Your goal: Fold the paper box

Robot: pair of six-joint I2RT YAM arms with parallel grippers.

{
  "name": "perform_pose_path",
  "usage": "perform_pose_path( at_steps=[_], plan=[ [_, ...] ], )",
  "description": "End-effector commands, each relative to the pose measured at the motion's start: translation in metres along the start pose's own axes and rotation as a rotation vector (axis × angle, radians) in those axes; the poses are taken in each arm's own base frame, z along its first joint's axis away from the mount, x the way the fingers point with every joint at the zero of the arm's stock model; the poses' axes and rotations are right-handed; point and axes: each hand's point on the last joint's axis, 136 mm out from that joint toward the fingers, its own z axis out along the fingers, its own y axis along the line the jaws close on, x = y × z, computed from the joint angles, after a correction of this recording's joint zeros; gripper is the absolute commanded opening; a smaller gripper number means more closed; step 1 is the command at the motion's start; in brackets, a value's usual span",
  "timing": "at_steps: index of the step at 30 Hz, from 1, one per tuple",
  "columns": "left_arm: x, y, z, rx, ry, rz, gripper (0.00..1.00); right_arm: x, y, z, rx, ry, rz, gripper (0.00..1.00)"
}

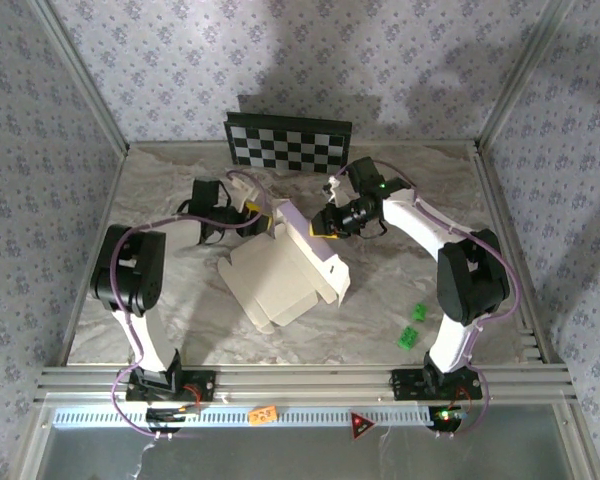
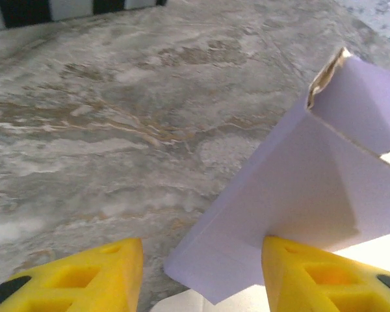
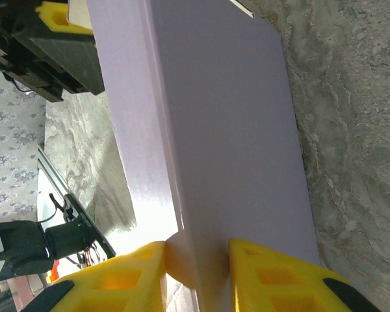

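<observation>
The paper box (image 1: 280,285) lies half folded at the table's middle, cream-white inside, with a lavender wall standing up along its far side. My left gripper (image 1: 255,215) is at the far-left end of that wall. In the left wrist view the gripper (image 2: 201,276) stands open: a lavender flap (image 2: 312,175) reaches between the yellow fingers and touches only the right finger (image 2: 325,279). My right gripper (image 1: 325,225) is at the middle of the wall's right side. In the right wrist view the gripper (image 3: 196,273) is closing on a doubled lavender wall (image 3: 227,130).
A black-and-white checkerboard panel (image 1: 288,140) leans against the back wall. Small green pieces (image 1: 412,328) lie near the right arm's base. Metal frame posts bound both sides, and an aluminium rail (image 1: 300,380) runs along the near edge.
</observation>
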Motion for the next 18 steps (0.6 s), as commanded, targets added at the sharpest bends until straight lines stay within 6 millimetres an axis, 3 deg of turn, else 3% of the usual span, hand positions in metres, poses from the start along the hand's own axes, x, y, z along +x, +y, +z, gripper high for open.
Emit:
perform_pose_path(
  at_steps=[1,9,18],
  plan=[
    [-0.002,-0.021,0.003,0.148,0.005,0.031,0.51,0.010,-0.012,0.003,0.023,0.034,0.018,0.28],
    [0.001,-0.048,0.015,0.279,0.065,0.095,0.50,0.005,-0.011,0.003,0.000,0.029,0.018,0.26],
    [0.003,-0.068,0.028,0.337,0.107,0.139,0.31,0.004,-0.013,0.002,-0.013,0.023,0.022,0.25]
  ],
)
